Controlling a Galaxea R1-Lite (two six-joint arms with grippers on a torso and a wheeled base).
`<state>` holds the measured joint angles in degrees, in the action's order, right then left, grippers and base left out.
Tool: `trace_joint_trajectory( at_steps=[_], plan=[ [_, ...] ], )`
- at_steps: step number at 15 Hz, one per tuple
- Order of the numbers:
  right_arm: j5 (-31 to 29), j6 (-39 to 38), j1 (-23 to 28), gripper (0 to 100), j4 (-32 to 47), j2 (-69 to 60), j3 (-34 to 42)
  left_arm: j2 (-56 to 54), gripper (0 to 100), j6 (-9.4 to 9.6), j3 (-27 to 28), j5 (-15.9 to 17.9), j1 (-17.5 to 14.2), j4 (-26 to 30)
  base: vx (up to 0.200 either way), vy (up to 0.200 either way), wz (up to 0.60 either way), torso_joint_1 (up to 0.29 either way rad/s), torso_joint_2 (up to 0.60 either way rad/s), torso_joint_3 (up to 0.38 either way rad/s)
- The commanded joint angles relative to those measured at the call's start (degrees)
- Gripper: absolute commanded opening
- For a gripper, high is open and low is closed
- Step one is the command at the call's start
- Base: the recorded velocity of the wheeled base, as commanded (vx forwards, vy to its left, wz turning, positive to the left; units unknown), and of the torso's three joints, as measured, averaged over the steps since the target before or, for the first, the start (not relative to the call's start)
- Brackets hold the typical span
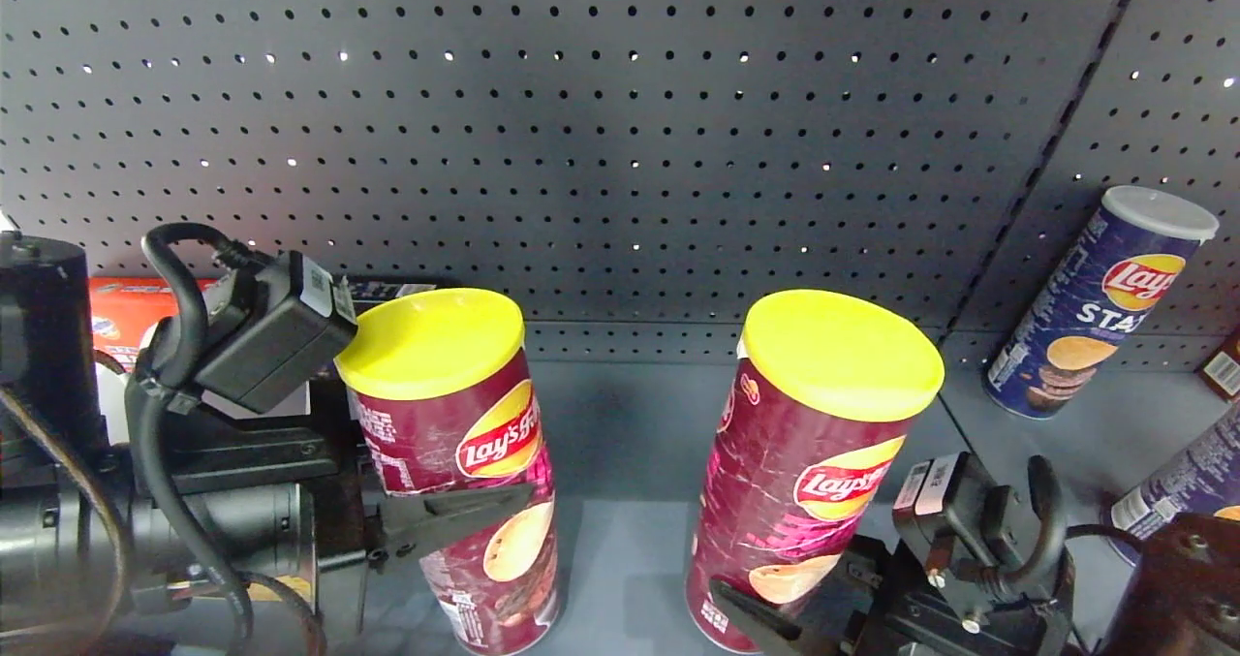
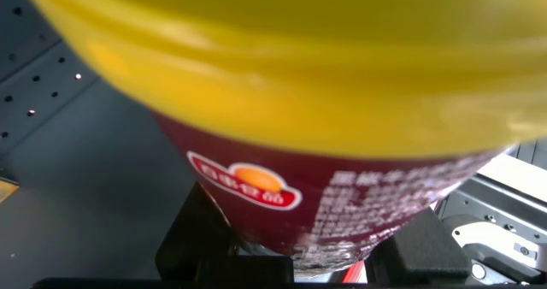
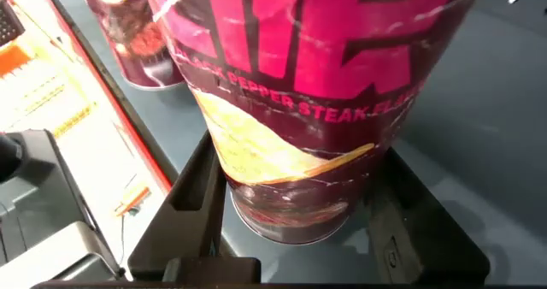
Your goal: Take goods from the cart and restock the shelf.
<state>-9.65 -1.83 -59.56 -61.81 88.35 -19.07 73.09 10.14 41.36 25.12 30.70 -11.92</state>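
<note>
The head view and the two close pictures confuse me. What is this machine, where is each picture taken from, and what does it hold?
This is a two-armed robot at a shop shelf. The wide picture comes from a camera on its head, looking down. The two close pictures come from cameras on its wrists. Each arm ends in a two-fingered gripper. The left gripper clamps the left can, the right gripper the right can: dark red chip cans with yellow lids, upright. A blue can leans farther right.
</note>
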Motion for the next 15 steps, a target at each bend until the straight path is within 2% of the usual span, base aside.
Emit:
trace_joint_trajectory(
  at_steps=[1, 11, 12, 15],
  plan=[
    [-0.5, 0.1, 0.0, 0, -1.7, 2.9, 1.4, 0.3, 0, -0.04, 0.1, 0.0, 0.0, 0.0, 0.0, 0.0, 0.0, 0.0, 0.0, 0.0],
    [-0.9, 0.0, 0.2, 0, -3.6, 4.8, 3.4, 1.5, 0, 0.05, -0.2, 0.0, 0.0, -0.3, 0.0, 0.0, 0.0, 0.0, 0.0, 0.0],
    [-0.9, 0.0, 0.2, 100, -3.6, 4.8, 3.4, 1.5, 0, 0.05, -0.3, 0.0, 0.0, -0.3, 0.0, 0.0, 0.0, 0.0, 0.0, 0.0],
    [-2.0, -0.2, 0.1, 100, -3.6, 4.3, 3.6, 1.4, 0, 0.05, -0.5, 0.0, 0.0, -0.3, 0.0, 0.0, 0.0, 0.0, 0.0, 0.0]
  ],
)
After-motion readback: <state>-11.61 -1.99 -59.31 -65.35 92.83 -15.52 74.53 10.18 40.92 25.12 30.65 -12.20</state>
